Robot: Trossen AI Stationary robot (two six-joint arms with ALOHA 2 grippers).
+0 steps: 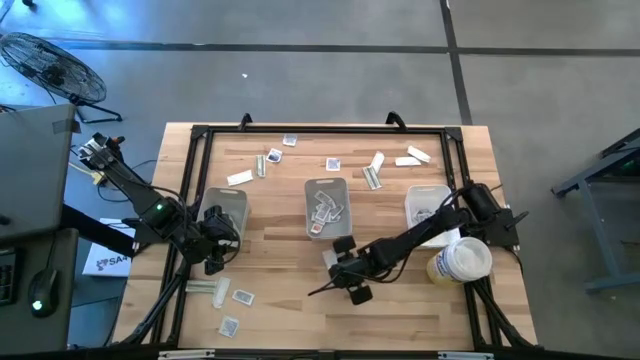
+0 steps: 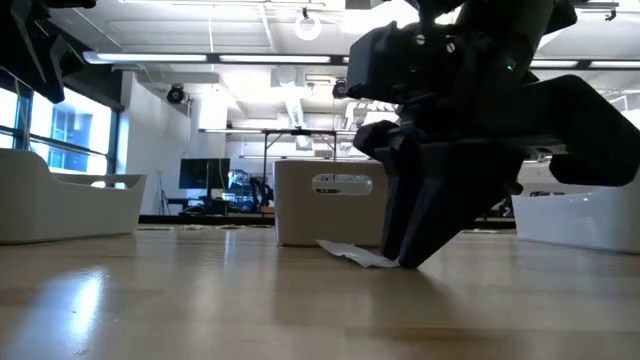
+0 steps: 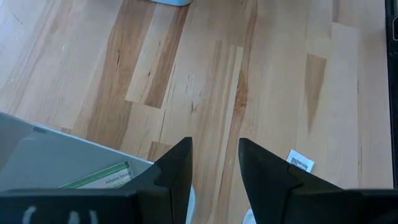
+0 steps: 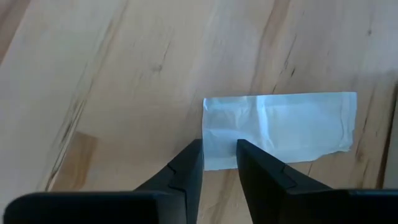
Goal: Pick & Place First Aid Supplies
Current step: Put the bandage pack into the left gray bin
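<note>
My left claw [image 1: 214, 262] hangs well above the table [image 1: 290, 310], just at 6 o'clock of the left tray [image 1: 226, 205]. Its fingers [image 3: 177, 171] are a little spread, with only bare wood between them. In my left wrist view a green-white strip [image 3: 102, 177] lies in that tray, and a small sachet [image 3: 301, 162] lies on the wood close to the other finger.

More packets [image 1: 228, 295] lie at 6 o'clock of this claw, near the front edge. Others [image 1: 268, 158] are scattered along the far side of the table.

The middle tray [image 1: 327, 188] already holds several packets [image 1: 325, 208].

My right claw [image 1: 345, 272] is down at the table, at 6 o'clock of the middle tray. Its fingers [image 4: 186, 168] are narrowly apart and their tips stand at the edge of a white wrapper [image 4: 280, 127] that lies flat on the wood. I cannot tell if they pinch it. In the low view the wrapper [image 2: 352, 254] lies at the foot of the claw [image 2: 405, 262].

The right tray [image 1: 425, 195] and a tub [image 1: 460, 260] stand at 3 o'clock of this claw.
</note>
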